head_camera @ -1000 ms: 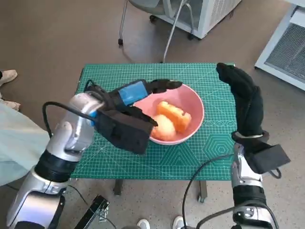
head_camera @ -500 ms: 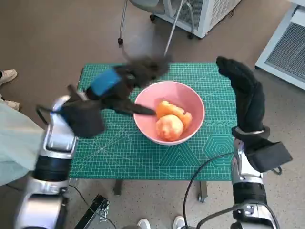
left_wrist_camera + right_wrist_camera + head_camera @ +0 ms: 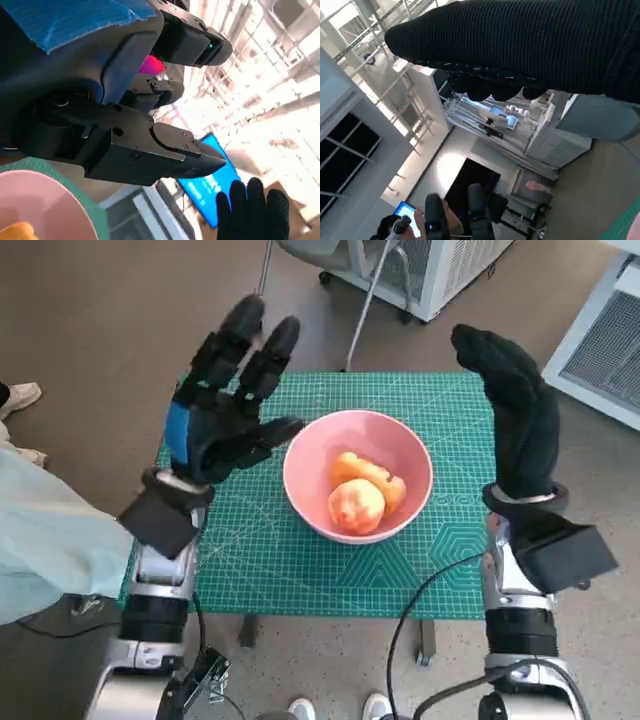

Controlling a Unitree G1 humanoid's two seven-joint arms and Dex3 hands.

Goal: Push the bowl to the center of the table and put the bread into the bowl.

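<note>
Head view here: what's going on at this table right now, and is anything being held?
Nothing is being held. The pink bowl sits near the middle of the green cutting mat with the bread already inside it. The left hand is raised beside the bowl with its fingers spread, touching nothing. The right hand in its knitted glove is upright on the bowl's other side, also empty. From how things lie, the task looks finished.

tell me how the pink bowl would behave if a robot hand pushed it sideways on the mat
The pink bowl would probably slide rather than roll, since it sits upright on the flat green cutting mat. Its smooth, glossy wall may let fingers slip. A push high on the rim could tip it, though the bread inside likely steadies it a little.
</note>
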